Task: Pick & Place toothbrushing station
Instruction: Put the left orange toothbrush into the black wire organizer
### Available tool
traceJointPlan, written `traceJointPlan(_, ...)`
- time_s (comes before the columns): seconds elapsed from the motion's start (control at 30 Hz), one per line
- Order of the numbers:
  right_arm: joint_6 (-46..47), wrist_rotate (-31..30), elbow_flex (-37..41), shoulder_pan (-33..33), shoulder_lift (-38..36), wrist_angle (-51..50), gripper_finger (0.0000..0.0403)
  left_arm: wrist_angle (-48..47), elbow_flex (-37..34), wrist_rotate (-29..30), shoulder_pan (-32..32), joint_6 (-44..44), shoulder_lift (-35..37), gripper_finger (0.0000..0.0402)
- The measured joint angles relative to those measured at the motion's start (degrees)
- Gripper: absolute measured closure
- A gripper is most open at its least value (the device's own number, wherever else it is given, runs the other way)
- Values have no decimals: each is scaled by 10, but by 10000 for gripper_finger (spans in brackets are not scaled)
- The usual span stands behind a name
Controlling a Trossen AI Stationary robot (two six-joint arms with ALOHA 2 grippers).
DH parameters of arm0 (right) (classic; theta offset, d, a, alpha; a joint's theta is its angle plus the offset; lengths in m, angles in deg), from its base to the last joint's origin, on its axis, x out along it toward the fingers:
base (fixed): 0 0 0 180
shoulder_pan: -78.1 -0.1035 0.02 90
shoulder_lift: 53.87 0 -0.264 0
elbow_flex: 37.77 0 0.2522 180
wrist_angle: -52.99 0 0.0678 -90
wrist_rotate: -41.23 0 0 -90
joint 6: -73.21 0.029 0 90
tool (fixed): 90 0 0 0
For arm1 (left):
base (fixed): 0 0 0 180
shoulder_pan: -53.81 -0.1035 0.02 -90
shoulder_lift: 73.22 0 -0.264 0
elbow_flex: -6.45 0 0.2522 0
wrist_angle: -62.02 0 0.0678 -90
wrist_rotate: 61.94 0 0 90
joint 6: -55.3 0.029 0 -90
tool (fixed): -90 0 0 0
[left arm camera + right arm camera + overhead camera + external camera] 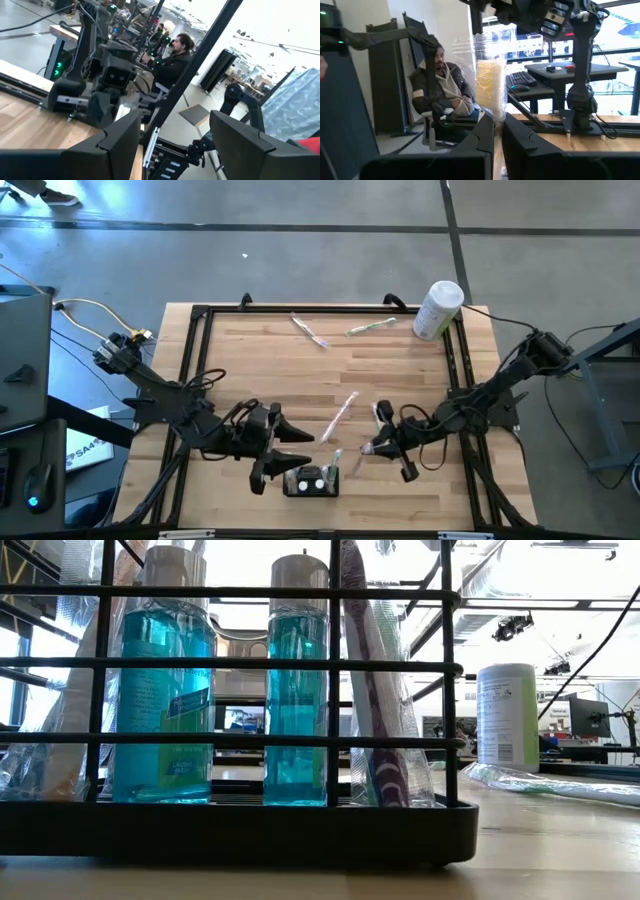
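Note:
The toothbrushing station (310, 481) is a low black wire rack at the table's near edge. In the low view its base (240, 828) fills the picture and holds two blue bottles (297, 690) and wrapped toothbrushes (378, 690). My left gripper (292, 448) is open and empty just left of the station; its own view (172, 130) shows nothing between the fingers. My right gripper (368, 448), just right of the station, is shut on a clear-wrapped toothbrush (490, 85). My right gripper pinches the clear-wrapped toothbrush between its two fingers, on the wrap just below the pale brush head (494, 116). The fingers point toward the table's left, about level. The head end stands out beyond the fingertips; the other end shows below the fingers.
A pink wrapped toothbrush (341, 415) lies mid-table, and two more (310, 330) (371, 327) lie near the far edge. A tall white cylindrical container (437, 310) stands at the far right and shows in the low view (508, 715). A black frame (200, 315) rims the table.

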Motion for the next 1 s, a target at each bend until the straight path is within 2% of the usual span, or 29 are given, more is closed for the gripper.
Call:
traceJointPlan(0.27,1,13,-1,32,36,47,395,-17,0,0,0,1,0,167)
traceJointPlan(0.53,-13,32,-62,31,97,24,395,-31,0,0,0,1,0,167)
traceJointPlan(0.8,-6,-13,-75,39,129,0,395,-32,0,0,0,-6,0,167)
traceJointPlan(1.0,0,-13,-75,47,129,-22,395,-47,0,0,0,-16,0,167)
